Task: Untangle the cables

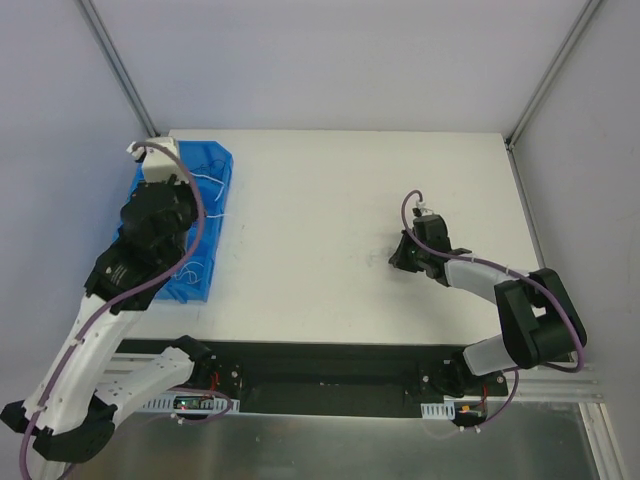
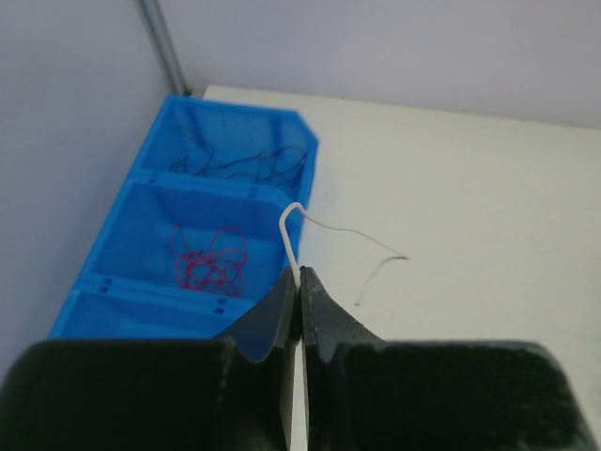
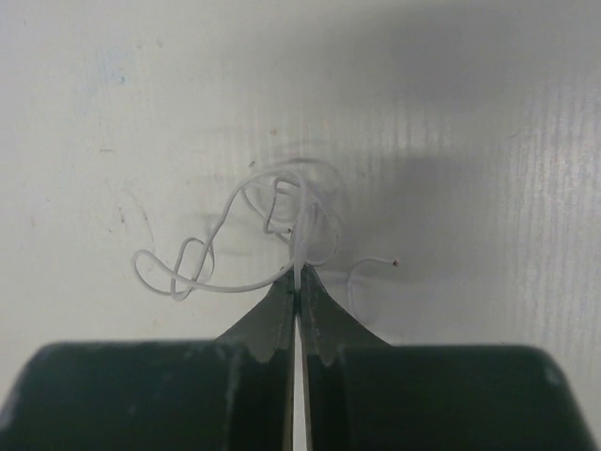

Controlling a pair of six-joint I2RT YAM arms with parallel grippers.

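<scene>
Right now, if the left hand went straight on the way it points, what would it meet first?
Probably the pale wall behind the table; depth is unclear. The left hand is shut on a pale wire.

A blue plastic three-compartment bin [image 2: 131, 202] sits on the white table [image 1: 330, 200], ahead and left of the left pincer [image 2: 300, 274]. In its farthest compartment lie thin dark wires [image 2: 244, 167], in the middle one thin red wires [image 2: 211, 258], just left of the tips. A thin pale wire [image 2: 338, 228] nipped in those tips trails right. Well apart to the right, a clump of thin pale wires [image 3: 299, 235] lies just ahead of the right pincer [image 3: 299, 279], one strand between its tips, its loops mostly leftward.
</scene>
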